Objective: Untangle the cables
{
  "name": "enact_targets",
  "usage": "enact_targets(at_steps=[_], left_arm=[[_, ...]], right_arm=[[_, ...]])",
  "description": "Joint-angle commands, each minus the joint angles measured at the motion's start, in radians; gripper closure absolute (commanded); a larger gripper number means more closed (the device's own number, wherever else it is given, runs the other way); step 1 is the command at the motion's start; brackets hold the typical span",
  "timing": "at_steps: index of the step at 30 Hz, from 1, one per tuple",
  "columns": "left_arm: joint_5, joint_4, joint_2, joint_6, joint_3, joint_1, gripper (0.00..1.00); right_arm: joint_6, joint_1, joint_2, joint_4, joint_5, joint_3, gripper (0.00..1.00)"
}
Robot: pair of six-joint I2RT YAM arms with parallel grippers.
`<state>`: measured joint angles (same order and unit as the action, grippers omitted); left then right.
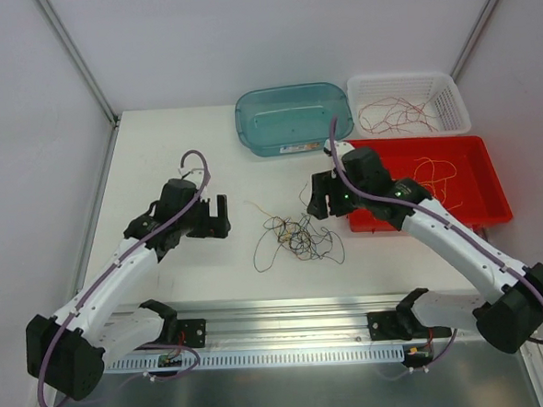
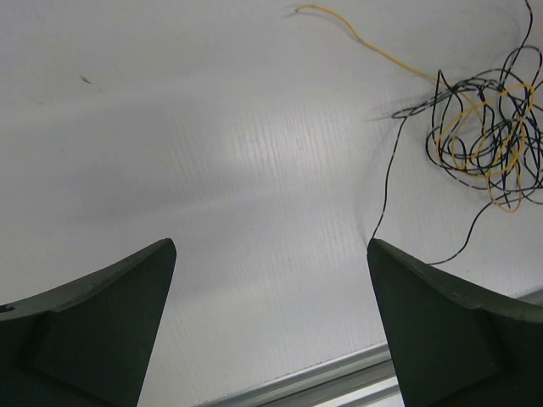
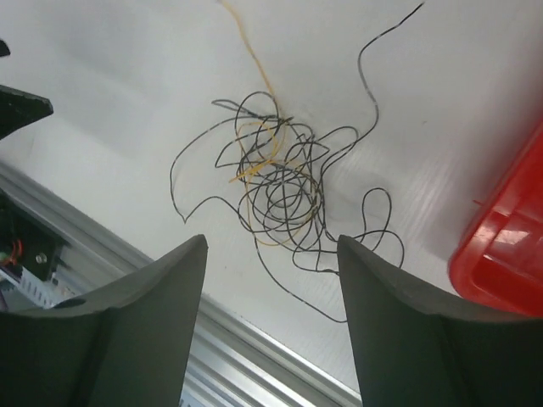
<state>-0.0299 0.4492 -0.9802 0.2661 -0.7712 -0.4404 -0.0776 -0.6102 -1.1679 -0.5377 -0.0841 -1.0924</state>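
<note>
A tangle of hair-fine cables [image 1: 297,236], dark green-black with yellow-orange strands, lies on the white table between the two arms. It shows at the upper right of the left wrist view [image 2: 488,127] and in the middle of the right wrist view [image 3: 276,182]. My left gripper [image 1: 219,216] is open and empty, left of the tangle and apart from it. My right gripper [image 1: 319,201] is open and empty, above the tangle's right side. Red-brown cables [image 1: 397,115] lie in the white basket. Yellow-orange cables [image 1: 436,173] lie in the red tray.
A teal tub [image 1: 294,117] stands at the back centre. The white basket [image 1: 458,109] stands at the back right. The red tray [image 1: 479,205] is in front of it, its corner in the right wrist view [image 3: 509,246]. A metal rail [image 1: 288,327] runs along the near edge.
</note>
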Motion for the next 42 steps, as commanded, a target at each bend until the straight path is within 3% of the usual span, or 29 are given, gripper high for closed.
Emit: enact_targets(at_steps=[1,3,5,17,31,38,42], left_arm=[[0.154,-0.029,-0.058,-0.042,-0.028,-0.018,0.03],[0.15,-0.033,-0.083,-0.051,-0.028,-0.023,0.03],[0.133,-0.038,-0.098,-0.059,-0.02,-0.034,0.03],[0.078,-0.038,-0.101,-0.061,-0.022,-0.06,0.03],[0.119,-0.04,-0.095,-0.042,-0.023,-0.06,0.03],[0.134,-0.038,-0.077,-0.038,-0.02,-0.06,0.03],[0.134,-0.043,-0.061,-0.027,-0.02,-0.078,0.03]], right_arm=[[0.061,-0.048,-0.061,0.097,-0.034,0.026,0.34],[0.064,-0.054,-0.116,0.136,-0.049,0.025,0.47],[0.061,-0.057,-0.154,0.16,-0.062,0.02,0.52],[0.016,-0.057,-0.46,0.309,-0.12,-0.026,0.62],[0.013,-0.066,-0.499,0.367,-0.174,0.026,0.69],[0.015,-0.074,-0.474,0.367,-0.152,0.06,0.83],[0.015,-0.086,-0.414,0.349,-0.141,0.069,0.99]])
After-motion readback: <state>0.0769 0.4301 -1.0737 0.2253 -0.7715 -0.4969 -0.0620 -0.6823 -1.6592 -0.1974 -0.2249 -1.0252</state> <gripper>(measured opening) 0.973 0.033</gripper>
